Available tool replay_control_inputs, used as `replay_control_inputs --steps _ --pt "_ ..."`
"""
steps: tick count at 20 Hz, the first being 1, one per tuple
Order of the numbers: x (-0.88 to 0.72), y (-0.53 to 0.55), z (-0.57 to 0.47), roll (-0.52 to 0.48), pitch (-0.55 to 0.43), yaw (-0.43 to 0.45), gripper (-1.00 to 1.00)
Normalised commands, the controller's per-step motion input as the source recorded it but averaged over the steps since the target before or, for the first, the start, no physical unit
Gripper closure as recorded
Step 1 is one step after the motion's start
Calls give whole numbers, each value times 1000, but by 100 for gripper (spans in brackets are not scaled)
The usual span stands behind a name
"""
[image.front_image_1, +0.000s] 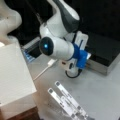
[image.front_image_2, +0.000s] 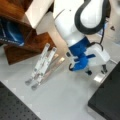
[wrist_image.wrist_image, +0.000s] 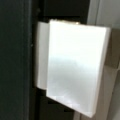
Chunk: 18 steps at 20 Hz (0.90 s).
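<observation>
I am seeing the gripper (image.front_image_1: 75, 71) only partly in one front view, since the arm's blue wrist mount (image.front_image_1: 80, 56) is covering its fingers and hiding how they stand. In the wrist view a pale, blurred slab (wrist_image.wrist_image: 75, 70) is filling most of the picture, and I am not managing to identify it.
</observation>
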Motion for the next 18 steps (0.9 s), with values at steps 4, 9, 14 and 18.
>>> replay_control_inputs --steps 4,9,14,18 --pt "221 -38 -36 270 4 72 -100" --pt "223 -34 -80 249 -25 80 -100" --pt "192 -43 -94 232 -51 77 -100" --pt "166 -34 -53 226 -27 64 -100"
